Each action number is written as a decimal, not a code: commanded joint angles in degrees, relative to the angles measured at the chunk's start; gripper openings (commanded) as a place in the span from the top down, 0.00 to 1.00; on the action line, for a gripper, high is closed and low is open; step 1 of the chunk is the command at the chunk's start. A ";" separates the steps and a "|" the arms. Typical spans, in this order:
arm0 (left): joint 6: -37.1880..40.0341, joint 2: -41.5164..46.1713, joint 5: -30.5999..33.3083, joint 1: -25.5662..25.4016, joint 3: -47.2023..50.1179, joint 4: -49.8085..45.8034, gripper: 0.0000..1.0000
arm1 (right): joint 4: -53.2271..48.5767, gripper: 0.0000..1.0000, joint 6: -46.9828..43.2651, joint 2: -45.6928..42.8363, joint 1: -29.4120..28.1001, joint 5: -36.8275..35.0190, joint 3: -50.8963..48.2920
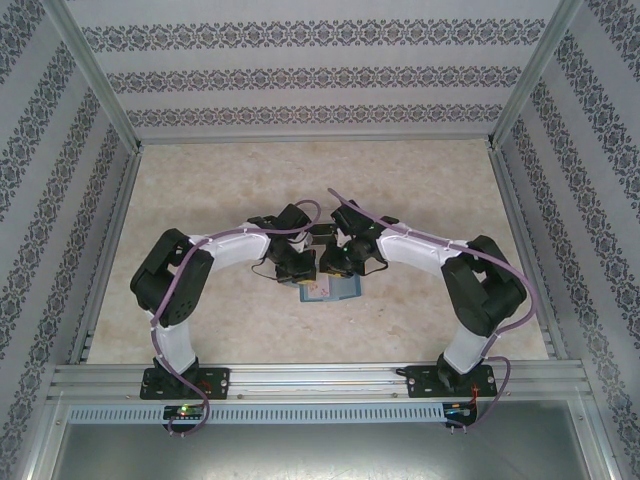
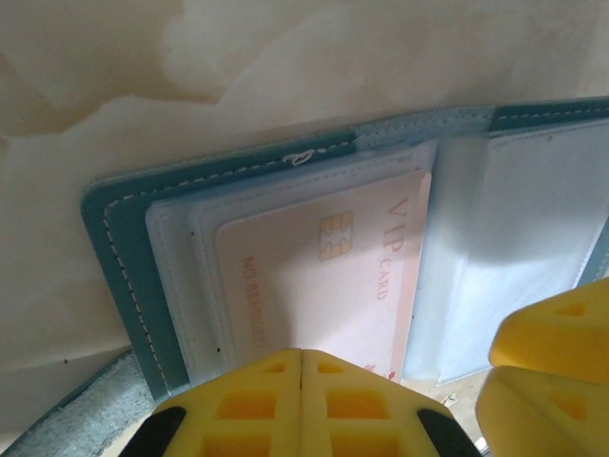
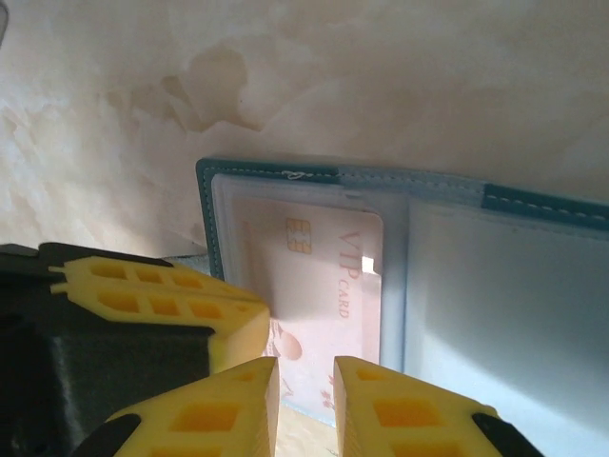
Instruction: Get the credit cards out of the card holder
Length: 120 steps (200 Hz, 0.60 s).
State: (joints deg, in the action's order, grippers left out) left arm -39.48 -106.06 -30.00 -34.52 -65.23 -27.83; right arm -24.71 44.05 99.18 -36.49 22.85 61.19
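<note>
While the holder [image 1: 328, 291] lies open on the surface [image 1: 200, 200], a card [image 2: 324, 276] sits in its clear pocket. Left fingers [image 2: 266, 405] are closed together at its edge; right fingers [image 3: 409, 409] stand slightly apart above the card.

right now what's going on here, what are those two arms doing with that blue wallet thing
Both arms are bent over the card holder, which lies open on the table. The left gripper is shut, at the near edge of the holder's left page. The right gripper, its jaws a little apart, is at the near edge of a pink VIP credit card tucked in a clear sleeve. That card is not out of the holder yet.
</note>
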 commanded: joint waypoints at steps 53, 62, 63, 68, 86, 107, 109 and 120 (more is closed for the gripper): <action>-0.14 -0.53 0.50 -0.72 0.28 -0.02 1.00 | 2.32 0.76 0.62 3.42 0.35 2.09 -1.12; -0.11 -0.41 0.51 -0.75 0.36 0.05 1.00 | 2.28 0.76 0.51 3.70 0.31 1.98 -1.12; -0.13 -0.39 0.49 -0.73 0.32 0.01 1.00 | 2.29 0.76 0.51 3.72 0.30 1.96 -1.14; -0.14 -0.45 0.57 -0.77 0.36 0.06 1.00 | 2.22 0.76 0.50 3.88 0.30 1.86 -1.11; -0.23 -0.36 0.62 -0.78 0.53 0.06 1.00 | 1.95 0.76 0.25 4.33 0.33 1.50 -1.16; -0.33 -0.31 0.53 -0.78 0.78 0.22 1.00 | 2.03 0.77 0.16 4.77 0.28 1.49 -1.17; -0.37 -0.27 0.50 -0.76 0.74 0.23 1.00 | 2.01 0.77 0.16 4.86 0.30 1.49 -1.16; -0.40 -0.28 0.51 -0.73 0.78 0.28 1.00 | 2.09 0.76 0.14 5.05 0.29 1.49 -1.27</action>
State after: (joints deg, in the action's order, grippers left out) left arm -39.48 -106.15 -29.93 -34.54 -65.14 -27.83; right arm -22.81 44.66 103.18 -36.49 24.10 60.55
